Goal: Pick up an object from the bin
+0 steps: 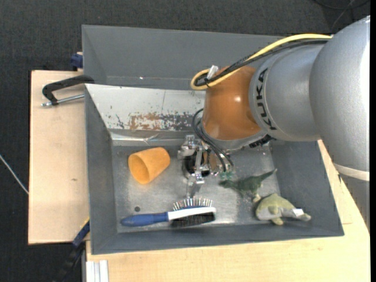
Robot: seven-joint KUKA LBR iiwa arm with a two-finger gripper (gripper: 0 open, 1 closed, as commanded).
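Arm (329, 81): grey KUKA limb reaching in from the right and covering the far right part of the bin; a yellow cable (276, 44) runs along its top
Bin (141, 51): grey metal with sloping walls, the far wall flecked with rusty marks; four loose things lie on its floor, well apart from one another save the two toys at the right
Wrist cover (232, 107): orange and rounded, fixed to the arm, hanging over the far middle of the floor
Brush (176, 217): blue handle pointing left, dark head to the right with a row of pale bristles standing up; it lies along the near wall, about the middle
Cup (148, 164): orange, tipped on its side on the left of the floor, well apart from the brush
Claw (195, 184): metal, pointing down beneath the orange cover at the middle of the floor, right of the cup and just far of the brush's bristles; whether it is released or clenched cannot be told
Pale toy (276, 207): yellowish-green, soft-looking figure by the near right corner, with a white bit at its right end
Dinosaur (249, 183): small dark green figure, between the claw and the pale toy, just far and left of that toy
Task's thing: the brush lies nearest the claw, its bristle head just near of the claw's tip; whether the two touch cannot be told
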